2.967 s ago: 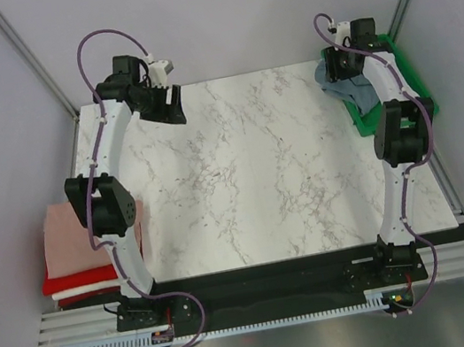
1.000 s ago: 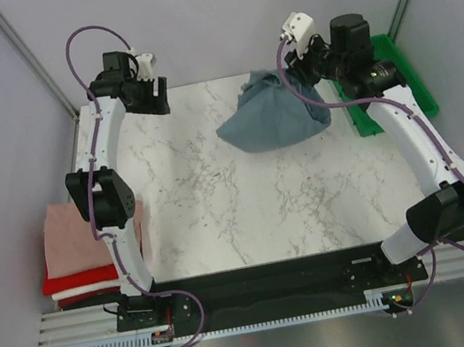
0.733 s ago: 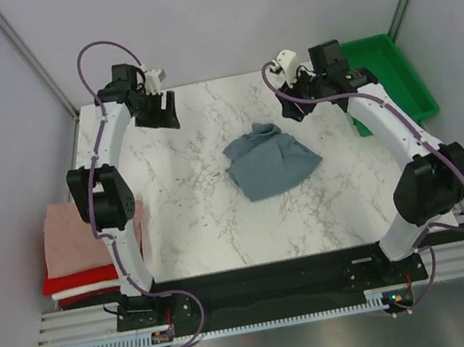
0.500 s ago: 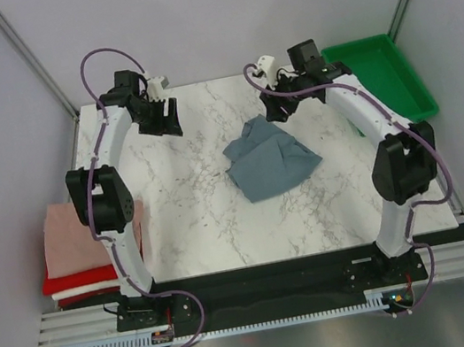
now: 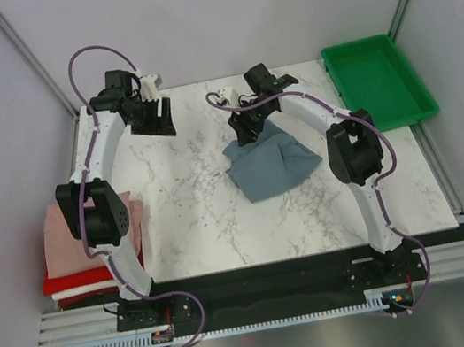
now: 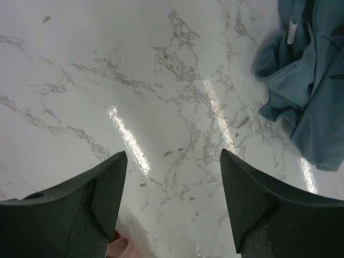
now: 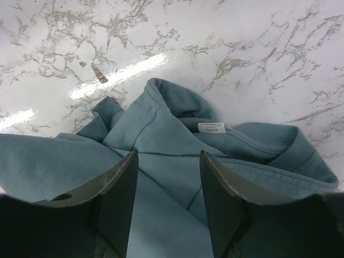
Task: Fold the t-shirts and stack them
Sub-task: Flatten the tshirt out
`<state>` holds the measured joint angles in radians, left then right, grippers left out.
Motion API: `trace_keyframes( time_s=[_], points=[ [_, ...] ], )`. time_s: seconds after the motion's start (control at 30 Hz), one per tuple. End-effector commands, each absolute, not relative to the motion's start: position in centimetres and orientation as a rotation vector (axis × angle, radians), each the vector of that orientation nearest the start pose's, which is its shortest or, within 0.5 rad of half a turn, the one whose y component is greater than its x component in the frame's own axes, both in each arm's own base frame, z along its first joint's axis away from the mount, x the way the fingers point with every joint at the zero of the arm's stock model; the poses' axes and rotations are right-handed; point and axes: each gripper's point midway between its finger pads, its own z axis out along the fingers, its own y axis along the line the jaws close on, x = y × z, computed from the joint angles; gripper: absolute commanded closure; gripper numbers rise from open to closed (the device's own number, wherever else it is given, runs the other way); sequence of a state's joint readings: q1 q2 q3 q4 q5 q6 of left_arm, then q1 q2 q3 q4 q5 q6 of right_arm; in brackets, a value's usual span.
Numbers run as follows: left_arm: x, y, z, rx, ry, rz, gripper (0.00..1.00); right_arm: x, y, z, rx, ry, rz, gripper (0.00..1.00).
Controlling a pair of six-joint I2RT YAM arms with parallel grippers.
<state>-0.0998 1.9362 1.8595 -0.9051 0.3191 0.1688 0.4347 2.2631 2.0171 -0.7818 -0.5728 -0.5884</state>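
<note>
My right hand point(image 7: 169, 180) hangs with its two dark fingers spread, close above the crumpled slate blue-grey cloth t-shirt point(image 7: 177, 140), and nothing is pinched between them. I cannot tell whether the fingers touch the cloth. The collar, with its small white neck label point(image 7: 211, 127), lies bunched just past the fingertips. My left hand point(image 6: 173, 172) is spread wide too, over a bare stretch of the white marble-patterned table point(image 6: 134, 80), well apart from the shirt. From above, the shirt sits in a heap near the middle of the table, with my right hand at its far left edge. On the table's near left corner, beside my left arm, is a stack: a folded dusty-pink t-shirt point(image 5: 68, 238) on top, a folded red t-shirt point(image 5: 75, 279) under it, a folded white t-shirt point(image 5: 78, 293) below that, and another red one lowest. A green plastic tray point(image 5: 383, 111) sits at the far right corner
</note>
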Motion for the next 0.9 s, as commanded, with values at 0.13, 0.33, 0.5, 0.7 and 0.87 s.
trace_keyframes(
  time_s=[0.13,0.33,0.5,0.7,0.87],
  points=[
    [46.2,-7.6,19.2,0.422,2.434,-0.303,0.23,45.2,31.3,9.1,-1.44,2.012,0.753,0.43],
    [46.4,-7.4,18.7,0.422,2.445,-0.286,0.23,45.3,32.2,8.0,-1.409,2.034,0.829,0.45],
    [46.5,-7.3,18.6,0.415,2.448,-0.282,0.23,45.8,32.5,8.9,-1.406,2.004,0.825,0.8],
    [47.0,-7.0,18.9,0.397,2.439,-0.27,0.23,47.0,32.5,18.4,-1.395,1.806,0.692,1.0],
    [48.4,-6.3,20.0,0.36,2.403,-0.259,0.23,46.9,31.3,32.6,-1.317,1.506,0.493,1.0]
  ],
)
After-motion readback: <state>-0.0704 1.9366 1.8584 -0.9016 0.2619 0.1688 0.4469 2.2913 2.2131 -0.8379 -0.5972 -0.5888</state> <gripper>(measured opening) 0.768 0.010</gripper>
